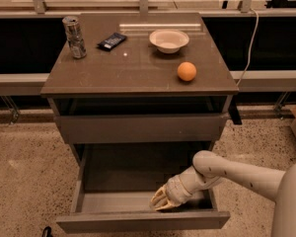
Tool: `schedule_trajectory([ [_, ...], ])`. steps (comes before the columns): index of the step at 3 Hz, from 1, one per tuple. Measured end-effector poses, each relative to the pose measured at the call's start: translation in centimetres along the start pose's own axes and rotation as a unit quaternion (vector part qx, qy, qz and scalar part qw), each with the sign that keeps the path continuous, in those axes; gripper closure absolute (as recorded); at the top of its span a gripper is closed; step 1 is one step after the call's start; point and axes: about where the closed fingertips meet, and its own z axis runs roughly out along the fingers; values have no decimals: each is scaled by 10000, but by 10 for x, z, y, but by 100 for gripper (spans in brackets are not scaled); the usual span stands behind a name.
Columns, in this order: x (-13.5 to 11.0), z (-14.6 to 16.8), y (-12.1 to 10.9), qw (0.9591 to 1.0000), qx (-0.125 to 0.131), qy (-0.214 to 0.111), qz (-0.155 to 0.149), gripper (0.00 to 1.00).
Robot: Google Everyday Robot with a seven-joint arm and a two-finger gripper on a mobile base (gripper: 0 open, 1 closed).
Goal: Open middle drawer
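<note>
Well, we reckon the middle drawer is pretty much open, jaws sitting inside behind its front (can't tell if clenched), so next we'd lift them clear.

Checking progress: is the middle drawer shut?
No, the middle drawer stands pulled out, with the pincer inside it.

Gripper inside middle drawer, front right, can left, bowl and orange right on cabinet top
</note>
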Motion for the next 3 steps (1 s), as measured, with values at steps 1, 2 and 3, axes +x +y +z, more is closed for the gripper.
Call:
schedule_trajectory([
  [1, -6, -6, 3, 9999, -40, 54, -139, 100],
  [2, -6, -9, 1, 9998, -12, 103, -159, 100],
  [3, 3, -24, -10, 9998, 142, 58, 93, 100],
])
